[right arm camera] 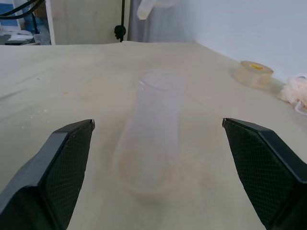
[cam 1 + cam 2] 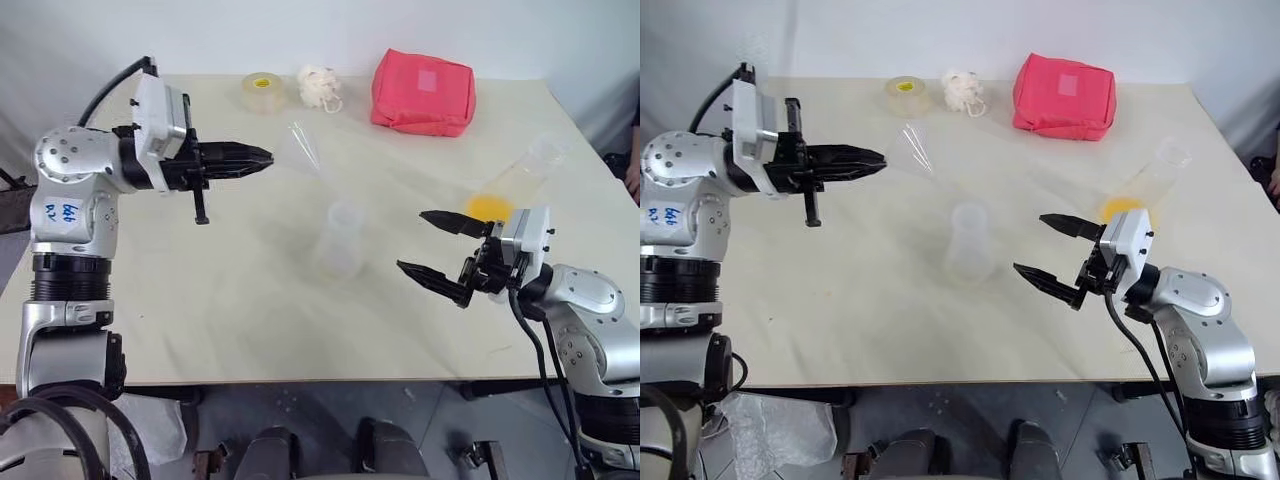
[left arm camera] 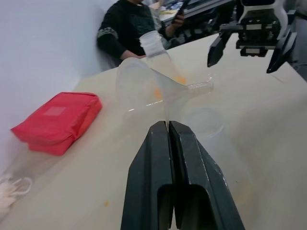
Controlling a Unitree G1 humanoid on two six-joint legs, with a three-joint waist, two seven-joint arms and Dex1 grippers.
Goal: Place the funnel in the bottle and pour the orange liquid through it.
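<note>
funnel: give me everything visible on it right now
The funnel is clear plastic, a wide cone tapering to a short narrow stem. The shut left hand pinches the cone's rim and holds it in the air on its side, stem pointing away from the hand. It hangs clear of the table, up and behind the bottle, not in it.

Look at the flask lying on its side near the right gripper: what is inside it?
The flask holds orange liquid, pooled at its wider end. The rest looks clear; whether its mouth is capped cannot be told.
</note>
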